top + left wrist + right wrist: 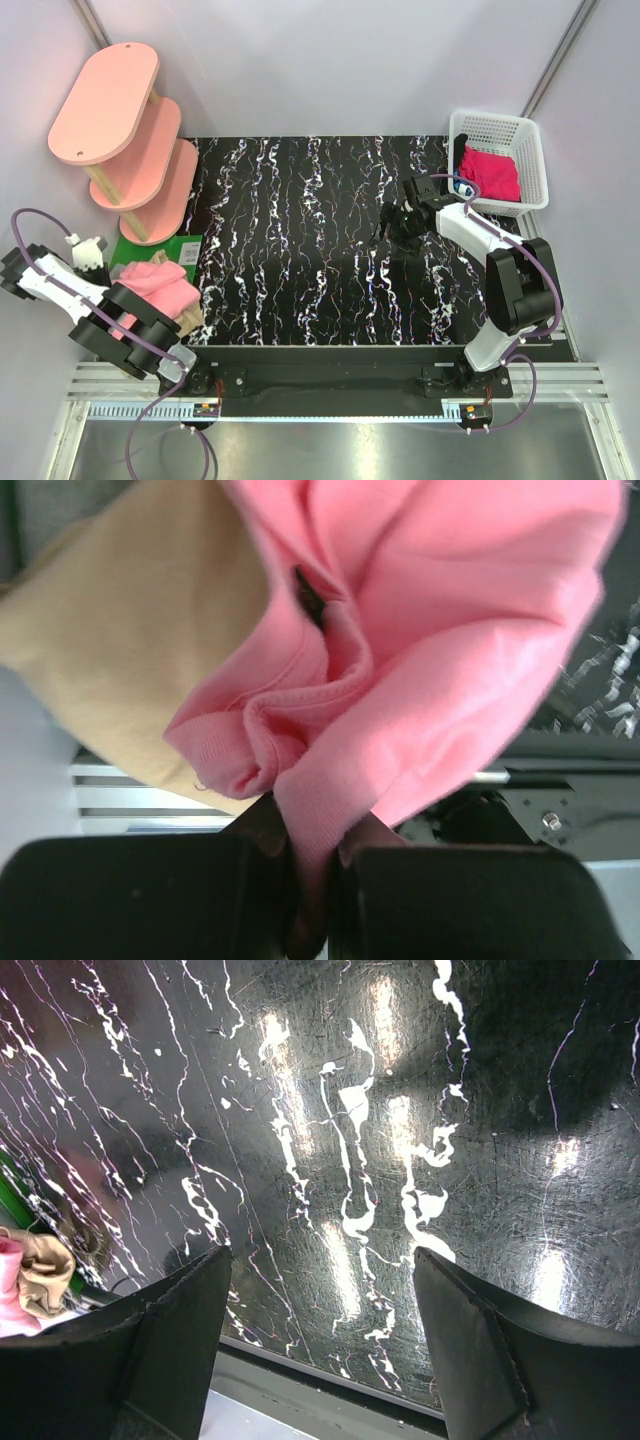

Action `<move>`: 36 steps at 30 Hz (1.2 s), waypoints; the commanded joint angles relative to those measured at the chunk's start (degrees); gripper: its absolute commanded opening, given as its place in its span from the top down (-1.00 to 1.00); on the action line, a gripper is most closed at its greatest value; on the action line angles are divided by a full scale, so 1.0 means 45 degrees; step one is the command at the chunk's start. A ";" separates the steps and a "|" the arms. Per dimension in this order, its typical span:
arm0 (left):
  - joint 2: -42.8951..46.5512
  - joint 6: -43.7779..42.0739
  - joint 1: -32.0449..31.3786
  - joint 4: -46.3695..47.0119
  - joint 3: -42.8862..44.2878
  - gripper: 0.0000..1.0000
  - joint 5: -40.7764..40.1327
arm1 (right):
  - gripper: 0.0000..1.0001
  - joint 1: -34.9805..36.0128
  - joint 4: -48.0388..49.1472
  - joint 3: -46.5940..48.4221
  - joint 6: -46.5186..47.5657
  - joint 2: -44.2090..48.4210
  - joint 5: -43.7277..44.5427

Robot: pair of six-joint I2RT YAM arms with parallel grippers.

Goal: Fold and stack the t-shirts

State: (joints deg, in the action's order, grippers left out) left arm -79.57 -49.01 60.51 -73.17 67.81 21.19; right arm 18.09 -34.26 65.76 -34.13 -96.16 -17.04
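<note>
Over the black marbled table (300,200) the right gripper (318,1290) hovers with its jaws spread. At the table's left edge the left gripper (315,855) pinches the salmon-pink t-shirt (430,630), which lies against the tan t-shirt (130,630).

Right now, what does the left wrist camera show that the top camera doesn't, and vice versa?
Only the left wrist: the left gripper pinched shut on a fold of the pink shirt. Only the top: the magenta shirt in the white basket, the pink shelf, and the open right gripper above the table. Both: the pink shirt bunched against the tan shirt beside the table's left edge.
</note>
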 commanded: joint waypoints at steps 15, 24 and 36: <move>-0.0094 0.0112 0.2549 0.4052 -0.0634 -0.42 -0.0940 | -0.61 -0.0054 0.0231 0.0114 0.0143 0.0568 -0.0335; 0.1976 -0.0981 0.3857 0.3975 -0.0753 -0.54 -0.0433 | -0.61 -0.0054 0.0250 -0.0003 0.0260 0.0705 -0.0276; 0.1904 -0.1826 -0.1744 -0.1990 0.1047 -0.61 0.3104 | -0.60 -0.0016 0.0543 0.0056 0.0006 0.0763 -0.0648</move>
State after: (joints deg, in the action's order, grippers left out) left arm -66.28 -60.88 61.23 -72.90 74.54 29.98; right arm 18.09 -33.61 65.58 -34.11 -95.68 -18.59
